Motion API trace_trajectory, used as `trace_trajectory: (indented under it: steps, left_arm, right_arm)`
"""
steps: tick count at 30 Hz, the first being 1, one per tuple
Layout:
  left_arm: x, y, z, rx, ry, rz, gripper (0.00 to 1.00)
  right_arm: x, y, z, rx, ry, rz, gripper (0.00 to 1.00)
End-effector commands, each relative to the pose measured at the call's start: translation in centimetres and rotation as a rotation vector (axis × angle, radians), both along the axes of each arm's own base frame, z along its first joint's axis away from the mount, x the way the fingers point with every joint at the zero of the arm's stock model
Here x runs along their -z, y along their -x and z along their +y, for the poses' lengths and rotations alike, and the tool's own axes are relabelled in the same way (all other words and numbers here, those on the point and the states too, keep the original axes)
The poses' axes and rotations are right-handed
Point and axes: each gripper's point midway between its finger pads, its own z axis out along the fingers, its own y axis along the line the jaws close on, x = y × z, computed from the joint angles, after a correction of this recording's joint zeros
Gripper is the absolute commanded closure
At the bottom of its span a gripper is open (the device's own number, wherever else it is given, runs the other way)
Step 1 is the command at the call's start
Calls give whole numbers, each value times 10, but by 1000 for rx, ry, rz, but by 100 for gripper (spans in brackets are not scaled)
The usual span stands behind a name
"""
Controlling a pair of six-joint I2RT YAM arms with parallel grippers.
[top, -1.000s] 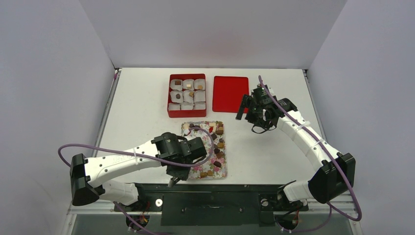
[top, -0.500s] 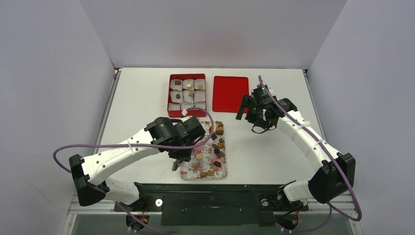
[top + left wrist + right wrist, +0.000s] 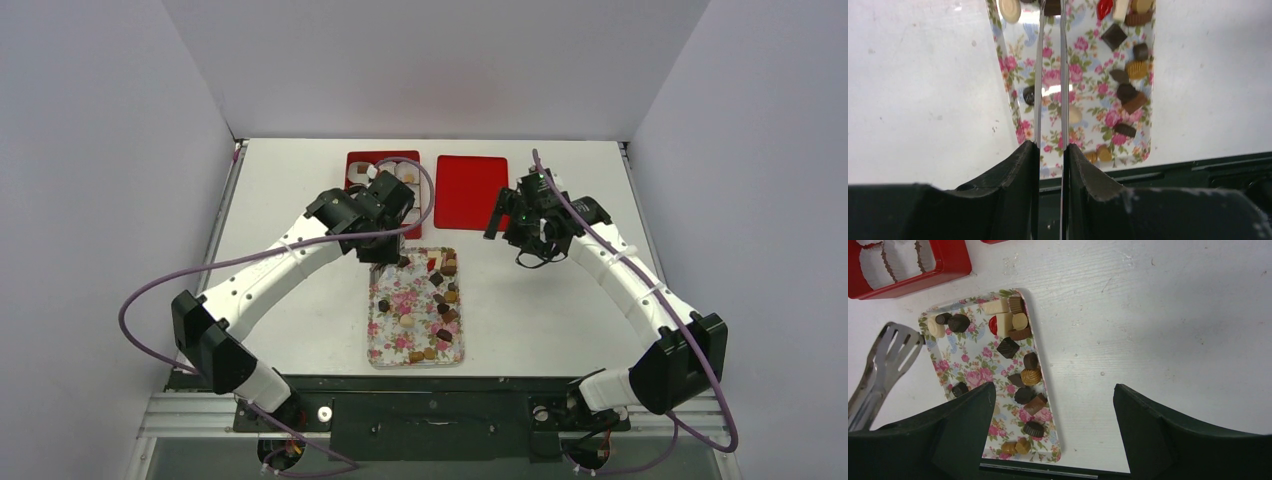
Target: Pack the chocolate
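Several chocolates [image 3: 445,290] lie on a floral tray [image 3: 385,320], mostly along its right side; they also show in the left wrist view [image 3: 1127,92] and the right wrist view [image 3: 1024,385]. My left gripper [image 3: 388,252] is shut on metal tongs [image 3: 1050,75] and hangs over the tray's far end, just short of the red box [image 3: 352,160]. The slotted tong tips [image 3: 895,342] stand close together; I cannot tell whether they hold a piece. My right gripper [image 3: 505,235] is open and empty, above the table right of the tray, its jaws wide apart [image 3: 1053,390].
The red box [image 3: 953,267] holds white paper cups [image 3: 898,255], some with a piece inside. Its flat red lid [image 3: 470,190] lies to the right of it. A black rail [image 3: 430,385] runs along the table's near edge.
My left arm has swung from the tray's near end up to its far end, toward the red box, carrying the tongs. The right arm has barely moved.
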Motion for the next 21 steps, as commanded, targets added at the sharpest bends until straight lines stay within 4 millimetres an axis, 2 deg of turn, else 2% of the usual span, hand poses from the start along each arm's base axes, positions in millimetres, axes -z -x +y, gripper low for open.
trace_trajectory:
  steps: [1,8,11,15,21]
  left_arm:
    - [-33,-54,-19,-20,125,-145,77]
    - [-32,-116,-17,-105,153,-197,77]
    - [-24,-141,-16,-139,143,-206,77]
    - [-12,-168,-13,-174,134,-211,77]
    - [0,-195,-22,-171,145,-208,77]
  right_arm:
    - [-16,-10,-1,-1,-3,-41,17]
    - [-21,-11,0,-7,-6,-44,17]
    - [-22,-11,0,-10,-5,-42,17]
    - [-24,-11,0,-14,-3,-46,17]
    - [-26,-11,0,-19,0,-47,17]
